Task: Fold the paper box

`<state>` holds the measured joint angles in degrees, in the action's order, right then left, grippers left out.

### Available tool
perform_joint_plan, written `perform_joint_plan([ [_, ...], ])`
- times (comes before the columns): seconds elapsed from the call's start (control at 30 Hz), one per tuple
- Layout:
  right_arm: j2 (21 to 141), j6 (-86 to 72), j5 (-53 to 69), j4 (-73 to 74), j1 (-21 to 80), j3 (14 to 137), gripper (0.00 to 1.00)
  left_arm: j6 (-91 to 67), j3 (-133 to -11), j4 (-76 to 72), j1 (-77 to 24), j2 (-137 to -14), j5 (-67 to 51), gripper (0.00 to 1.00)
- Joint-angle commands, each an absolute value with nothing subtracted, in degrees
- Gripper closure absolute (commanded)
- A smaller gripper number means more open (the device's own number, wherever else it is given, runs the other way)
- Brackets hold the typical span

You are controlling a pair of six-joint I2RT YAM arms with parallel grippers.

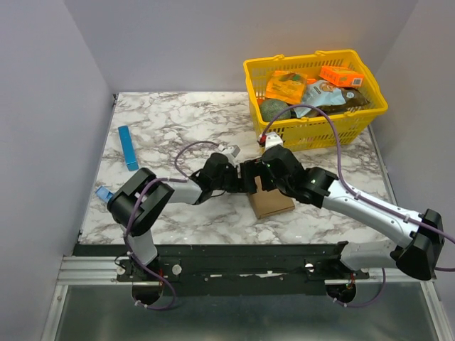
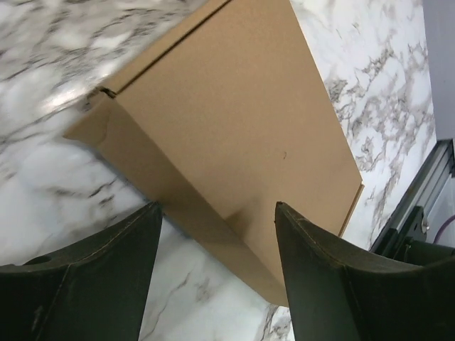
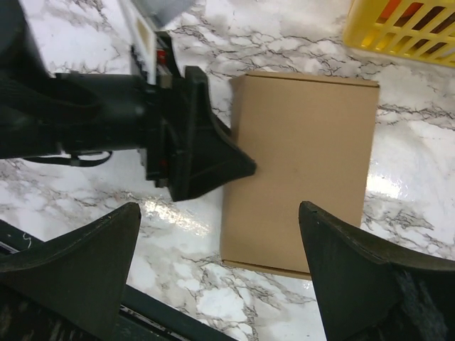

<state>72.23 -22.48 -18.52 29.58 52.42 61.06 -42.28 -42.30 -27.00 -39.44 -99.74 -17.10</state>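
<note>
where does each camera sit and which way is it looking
Top external: above and behind, looking down at the table; both arms show.
Left wrist: behind the left gripper, facing the paper box; own fingers show.
Right wrist: behind the right gripper, looking down at the box; own fingers, left gripper show.
All share the box.

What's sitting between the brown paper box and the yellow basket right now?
Nothing. In the right wrist view, only bare marble table shows between the paper box and the yellow basket.

The marbled table [image 1: 178,121] carries the brown paper box [image 1: 274,203], a yellow basket [image 1: 316,131] and a blue strip [image 1: 128,148].
</note>
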Motion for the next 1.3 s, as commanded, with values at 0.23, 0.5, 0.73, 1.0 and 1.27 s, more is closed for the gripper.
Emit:
perform_joint_plan([
  [0.23, 68.9, -22.0, -17.2, 27.8, 50.7, 57.8, 0.00, -32.8, -43.6, -30.2, -42.2, -98.5, -14.0, 0.14],
  [0.5, 65.0, -21.9, -9.6, 19.6, 39.2, 55.8, 0.00, -28.2, -37.1, -20.8, -27.6, -75.1, -5.5, 0.05],
  [0.73, 55.6, -22.8, -2.9, 14.9, 19.4, 52.4, 0.00, -27.6, -41.3, -2.1, -10.9, -59.4, -0.5, 0.01],
  [1.0, 43.7, -16.0, -10.0, 14.6, 11.9, 50.1, 0.00, -21.9, -50.9, 15.7, -10.5, -49.8, 8.0, 0.01],
  [1.27, 42.6, -15.4, -10.8, 14.6, 11.8, 49.4, 0.00, -22.5, -51.3, 18.7, -10.5, -47.9, 8.8, 0.01],
])
